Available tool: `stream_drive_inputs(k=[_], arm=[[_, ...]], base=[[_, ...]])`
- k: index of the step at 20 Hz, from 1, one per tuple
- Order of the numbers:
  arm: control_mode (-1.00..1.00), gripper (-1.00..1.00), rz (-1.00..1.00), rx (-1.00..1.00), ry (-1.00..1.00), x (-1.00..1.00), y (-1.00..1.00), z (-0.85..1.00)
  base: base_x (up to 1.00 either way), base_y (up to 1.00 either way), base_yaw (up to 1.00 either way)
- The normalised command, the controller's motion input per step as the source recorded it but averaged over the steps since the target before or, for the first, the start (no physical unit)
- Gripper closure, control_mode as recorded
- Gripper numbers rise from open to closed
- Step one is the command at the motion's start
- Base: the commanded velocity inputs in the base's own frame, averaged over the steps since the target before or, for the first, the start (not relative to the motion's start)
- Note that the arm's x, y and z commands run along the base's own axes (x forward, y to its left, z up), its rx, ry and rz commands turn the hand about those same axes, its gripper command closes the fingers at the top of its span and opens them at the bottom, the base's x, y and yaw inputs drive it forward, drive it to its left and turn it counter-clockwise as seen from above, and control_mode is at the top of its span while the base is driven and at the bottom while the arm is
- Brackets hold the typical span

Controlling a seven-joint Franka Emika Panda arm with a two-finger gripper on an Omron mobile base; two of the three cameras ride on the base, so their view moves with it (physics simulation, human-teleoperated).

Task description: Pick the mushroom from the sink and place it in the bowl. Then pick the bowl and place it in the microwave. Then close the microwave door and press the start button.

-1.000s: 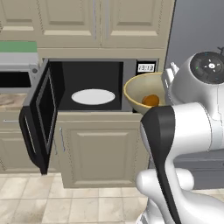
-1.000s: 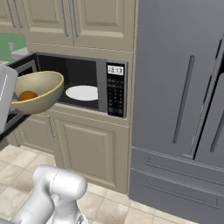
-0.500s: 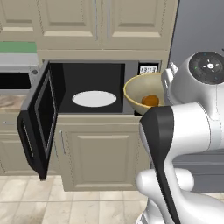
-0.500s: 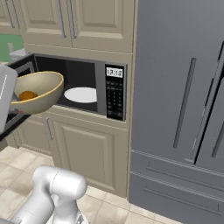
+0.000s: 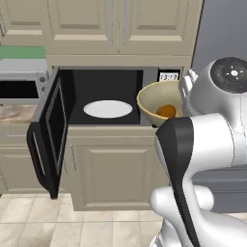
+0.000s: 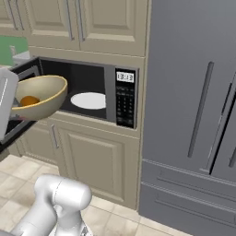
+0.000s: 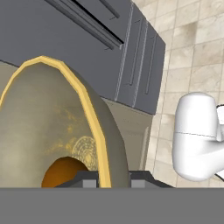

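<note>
The tan bowl (image 5: 160,102) with its yellowish rim hangs in the air just right of the microwave (image 5: 103,87) opening, at the level of the cavity. My gripper (image 7: 112,182) is shut on the bowl's (image 7: 52,127) rim, one finger on each side of the wall. The orange-brown mushroom (image 5: 166,111) lies inside the bowl (image 6: 38,94), and the mushroom (image 7: 63,173) (image 6: 29,100) sits low against its wall. The microwave door (image 5: 47,136) stands swung open to the left. The white turntable (image 5: 107,108) lies bare inside. The keypad (image 6: 124,99) is on the right. The sink is out of view.
A small silver toaster oven (image 5: 21,84) sits on the counter left of the open door. A tall grey fridge (image 6: 193,115) stands right of the microwave. Cream cabinets lie above (image 5: 120,24) and below (image 5: 113,169). My own arm (image 5: 202,144) fills the right side.
The whole picture has drifted slightly, so the camera has moved a little. The bowl with the mushroom stays in my grip at the same spot beside the opening.
</note>
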Motion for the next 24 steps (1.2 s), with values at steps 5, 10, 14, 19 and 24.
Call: stream_drive_inputs(k=[5,10,14,19,24], arm=[[1.0,1.0,0.0,0.0,0.0,0.0,0.0,0.0],[1.0,1.0,0.0,0.0,0.0,0.0,0.0,0.0],[-1.0,1.0,0.0,0.01,0.0,0.02,0.0,-0.05],[-1.0,1.0,0.06,0.06,0.0,0.29,-0.07,-0.25],[-1.0,1.0,0.17,0.0,0.13,0.89,-0.2,-0.8]], base=[[0.25,0.38,0.0],[0.18,0.02,0.0],[0.09,0.0,0.0],[0.0,0.0,0.0],[0.0,0.0,0.0]])
